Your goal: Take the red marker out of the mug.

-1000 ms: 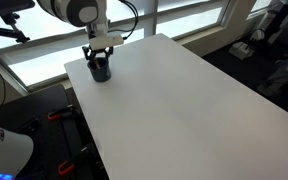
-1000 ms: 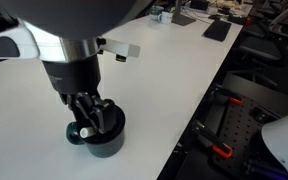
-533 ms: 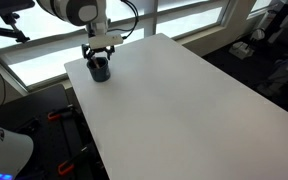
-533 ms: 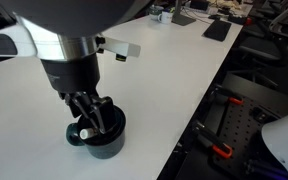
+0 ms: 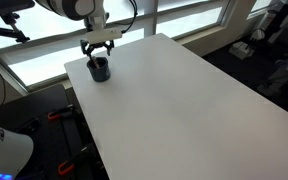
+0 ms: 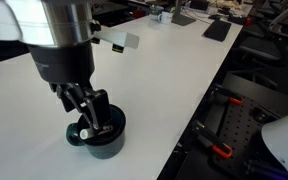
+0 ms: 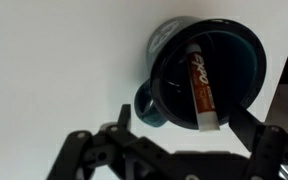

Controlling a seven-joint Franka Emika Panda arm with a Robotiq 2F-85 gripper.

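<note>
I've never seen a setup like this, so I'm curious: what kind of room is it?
Probably a lab or an office workspace: there is a large white table, a row of big windows behind it, and a black perforated board beside the table.

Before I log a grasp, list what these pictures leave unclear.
1. Wrist view: the dark gripper blurs against the mug, so its closeness to the marker is unclear.
2. Exterior view: the mug wall and gripper hide part of the marker.
3. Exterior view: the marker is too small to see clearly inside the mug.
</note>
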